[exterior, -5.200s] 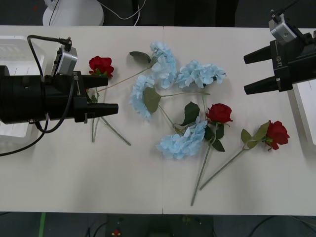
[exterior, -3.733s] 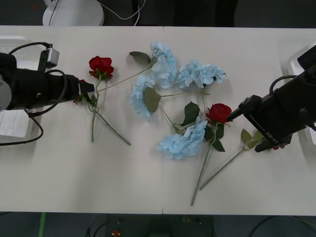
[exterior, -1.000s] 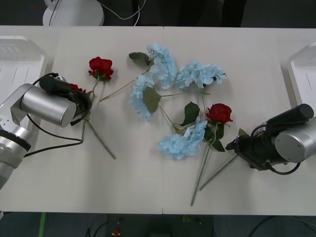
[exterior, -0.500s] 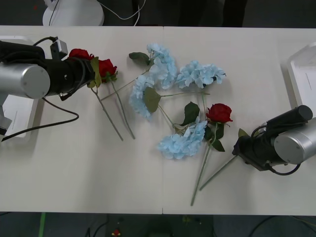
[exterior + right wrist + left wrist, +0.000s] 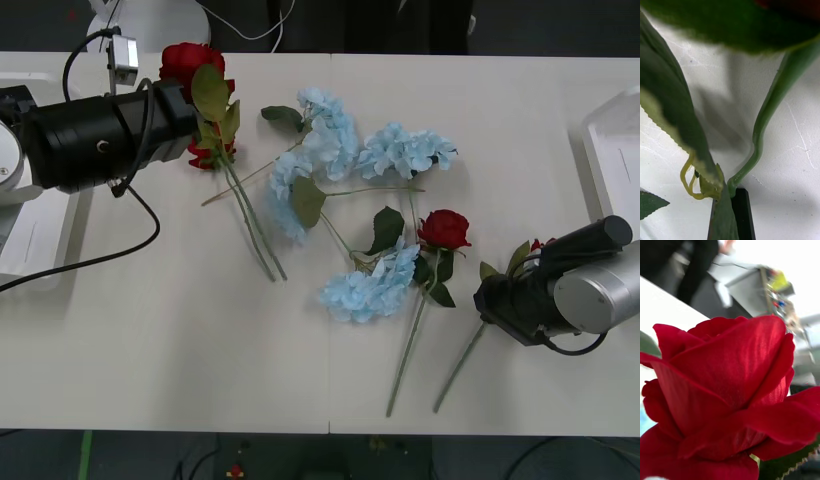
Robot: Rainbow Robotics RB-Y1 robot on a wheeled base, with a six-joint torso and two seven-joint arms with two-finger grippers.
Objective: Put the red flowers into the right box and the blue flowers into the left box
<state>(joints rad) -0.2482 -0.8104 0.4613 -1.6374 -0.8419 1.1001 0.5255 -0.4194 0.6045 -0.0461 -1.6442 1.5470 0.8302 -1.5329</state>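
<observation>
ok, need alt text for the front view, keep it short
Left gripper holds a red artificial rose lifted over the white table; right gripper grips the thin green stem of another rose. One red rose and pale blue flower clusters lie mid-table, between white plastic trays.
</observation>
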